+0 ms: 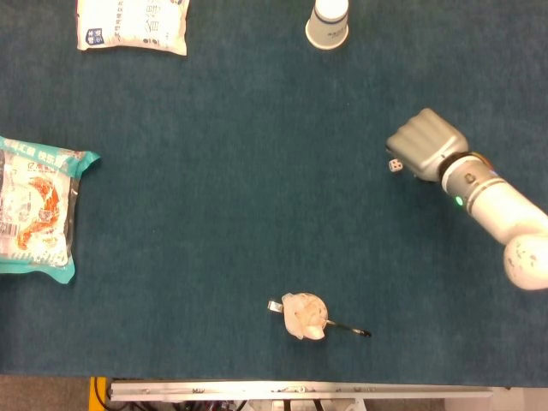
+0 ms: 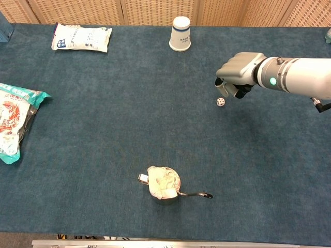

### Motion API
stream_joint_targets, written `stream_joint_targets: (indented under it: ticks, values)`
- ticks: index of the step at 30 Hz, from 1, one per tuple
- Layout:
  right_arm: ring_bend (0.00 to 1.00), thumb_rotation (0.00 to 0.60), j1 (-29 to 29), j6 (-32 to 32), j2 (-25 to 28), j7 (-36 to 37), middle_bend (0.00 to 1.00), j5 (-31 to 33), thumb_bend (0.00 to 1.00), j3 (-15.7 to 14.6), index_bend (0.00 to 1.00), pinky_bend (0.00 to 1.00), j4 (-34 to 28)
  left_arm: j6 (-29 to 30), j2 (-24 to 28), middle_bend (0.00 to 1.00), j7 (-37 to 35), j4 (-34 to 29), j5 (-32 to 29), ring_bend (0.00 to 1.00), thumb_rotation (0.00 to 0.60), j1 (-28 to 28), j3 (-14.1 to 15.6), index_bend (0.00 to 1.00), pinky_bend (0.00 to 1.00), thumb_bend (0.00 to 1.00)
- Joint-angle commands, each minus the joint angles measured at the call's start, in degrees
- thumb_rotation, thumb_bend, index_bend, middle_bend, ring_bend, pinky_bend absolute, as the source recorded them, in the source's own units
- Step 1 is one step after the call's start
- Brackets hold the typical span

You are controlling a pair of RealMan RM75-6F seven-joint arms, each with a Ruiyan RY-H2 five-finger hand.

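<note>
My right hand [image 1: 426, 145] [image 2: 237, 70] hangs low over the right part of the blue table, its back turned up and its fingers [image 2: 226, 88] pointing down. A small white die [image 1: 394, 164] [image 2: 221, 102] lies on the cloth just below and beside the fingertips. The die rests on the table and nothing is held in the hand. Neither view shows my left hand.
An upturned white paper cup [image 1: 328, 21] [image 2: 180, 33] stands at the far edge. A white pouch [image 1: 133, 24] lies far left, a teal snack bag [image 1: 34, 210] at the left edge. A small long-handled metal pot [image 1: 304, 314] [image 2: 164, 182] of pale food sits near the front.
</note>
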Motion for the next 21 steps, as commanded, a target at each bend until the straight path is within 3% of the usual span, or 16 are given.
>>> stream_joint_targets:
  ticks: [1,21]
  values:
    - [0.97,0.6,1.09,0.04,-1.11,-0.27,1.0,1.11,1.0,-0.82,0.46,0.96,0.69,-0.08,0.42,0.33,-0.07,-0.05,-0.35,0.23,0.6,0.26,0.12,0.34,0.36,0.51]
    - [0.97,0.6,5.43,0.14,-5.2,1.19,1.0,3.87,1.0,-3.07,0.45,0.96,3.2,2.54,1.96,0.33,-1.35,-0.98,-0.63,0.23,0.6,1.74,-0.68,0.4,0.36,0.51]
